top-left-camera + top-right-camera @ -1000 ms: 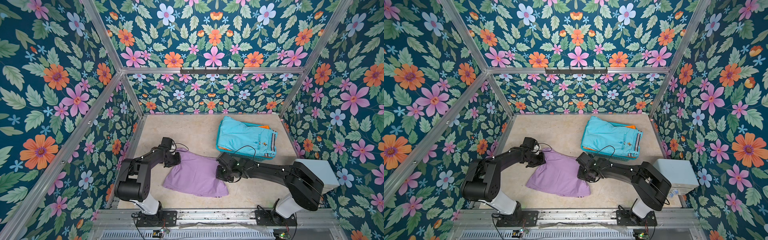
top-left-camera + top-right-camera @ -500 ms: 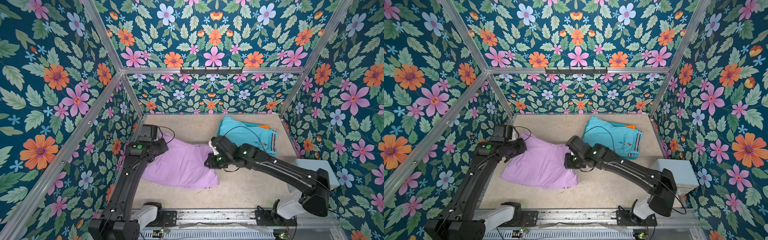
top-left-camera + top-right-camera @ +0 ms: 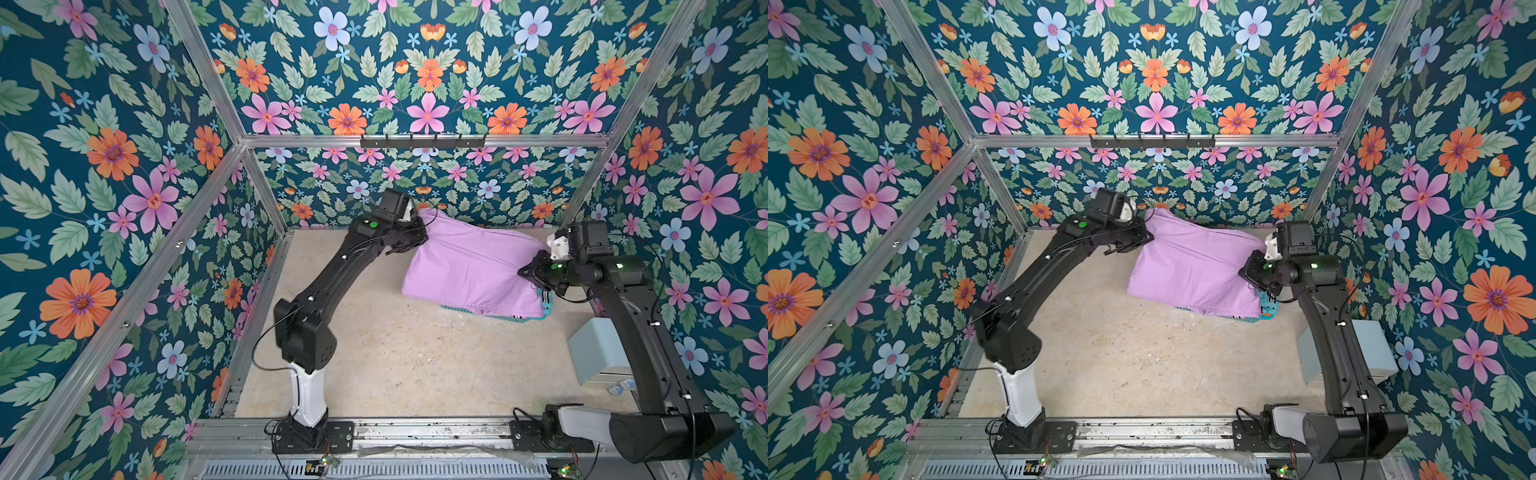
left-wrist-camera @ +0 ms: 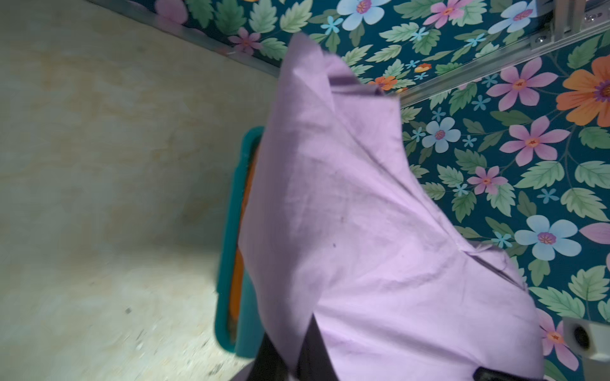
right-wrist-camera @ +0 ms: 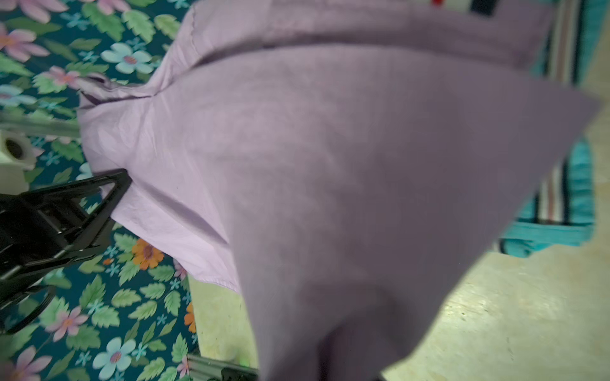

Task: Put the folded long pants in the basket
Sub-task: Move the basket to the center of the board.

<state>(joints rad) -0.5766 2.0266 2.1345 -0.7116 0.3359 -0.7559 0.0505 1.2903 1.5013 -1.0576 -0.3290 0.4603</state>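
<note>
Left hand [image 3: 409,246], right hand [image 3: 528,273] hold lilac pants [image 3: 469,266] aloft

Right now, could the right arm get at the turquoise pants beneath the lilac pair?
Probably not. The right gripper is shut on the lilac pants, which hang between it and the left gripper over the basket, covering most of the turquoise pants.

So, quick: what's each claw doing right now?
Left gripper: shut on one end of the lilac pants.
Right gripper: shut on the other end of the lilac pants.
</note>
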